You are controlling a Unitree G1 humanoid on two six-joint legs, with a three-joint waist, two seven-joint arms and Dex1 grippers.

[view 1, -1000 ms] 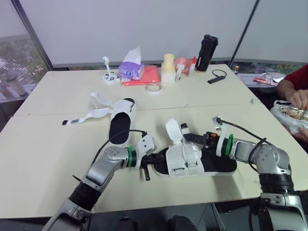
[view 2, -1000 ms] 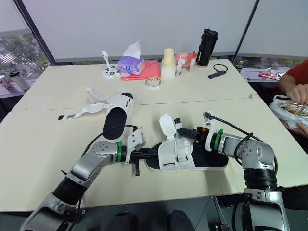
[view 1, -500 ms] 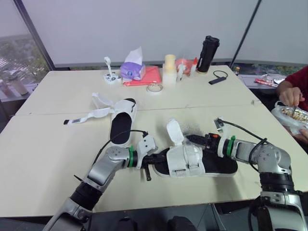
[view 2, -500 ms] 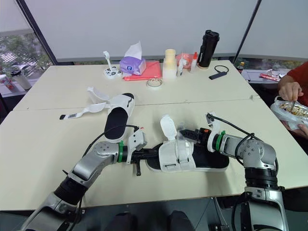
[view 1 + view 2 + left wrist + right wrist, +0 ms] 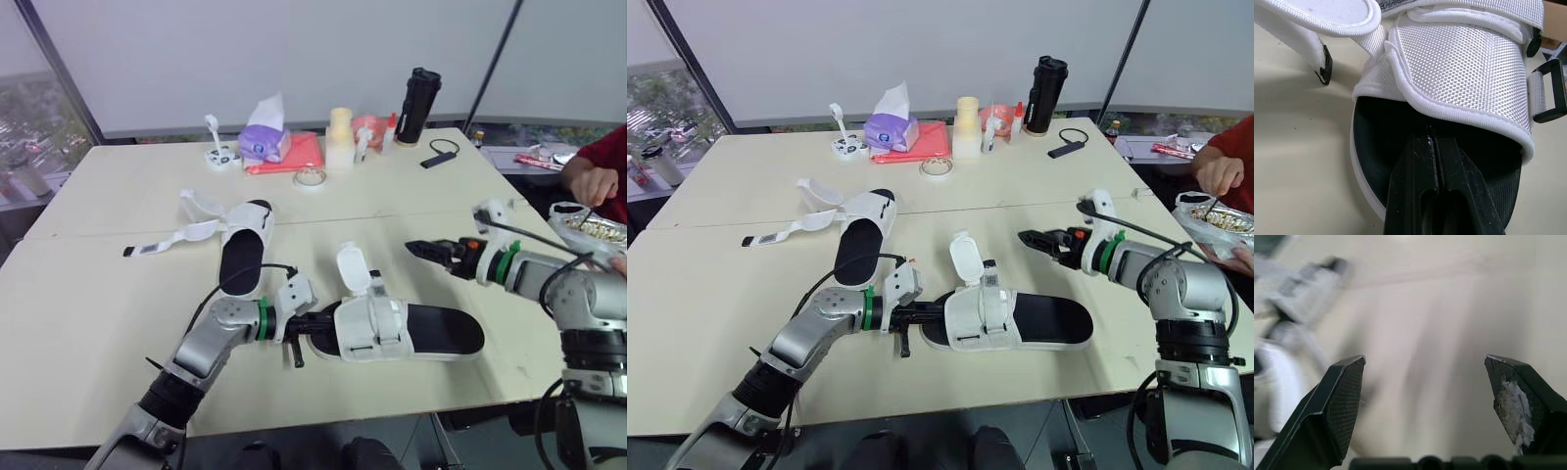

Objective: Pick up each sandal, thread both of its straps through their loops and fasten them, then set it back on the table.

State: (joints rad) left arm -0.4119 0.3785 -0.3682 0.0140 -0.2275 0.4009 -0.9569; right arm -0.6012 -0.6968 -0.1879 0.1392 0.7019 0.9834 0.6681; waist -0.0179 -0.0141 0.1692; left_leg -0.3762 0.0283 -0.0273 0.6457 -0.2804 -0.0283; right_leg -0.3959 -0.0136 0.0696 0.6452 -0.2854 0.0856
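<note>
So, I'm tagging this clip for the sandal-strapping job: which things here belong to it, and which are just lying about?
Job: near sandal, far sandal with loose straps, left gripper at the near sandal's toe, right gripper open above the table.
Lying about: tissue pack, tape roll, black flask, red folder, black cable.

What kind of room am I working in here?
Likely an office meeting room: pale tables pushed together, white window blinds behind, plus a tissue box, black tumbler and a person with food alongside.
</note>
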